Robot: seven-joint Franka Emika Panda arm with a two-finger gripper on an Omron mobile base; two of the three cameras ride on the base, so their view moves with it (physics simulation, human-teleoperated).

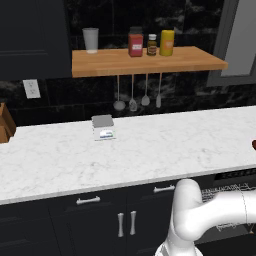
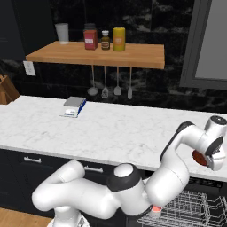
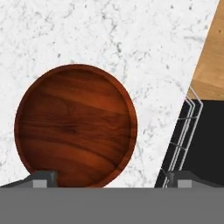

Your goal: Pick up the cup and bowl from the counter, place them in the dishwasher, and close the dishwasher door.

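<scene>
We have the gripper [image 3: 109,177] hovering over the wooden bowl [image 3: 75,126], fingers spread wide, nothing held. Bowl sits on the counter [image 3: 131,43] near its front edge, right above the open dishwasher [image 2: 195,208], whose wire rack [image 3: 181,131] shows just past that edge.

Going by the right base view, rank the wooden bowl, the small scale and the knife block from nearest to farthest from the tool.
1. Wooden bowl, on the counter right beside the tool.
2. Small scale, at the back of the counter, well off to the left.
3. Knife block, at the far left edge.
</scene>
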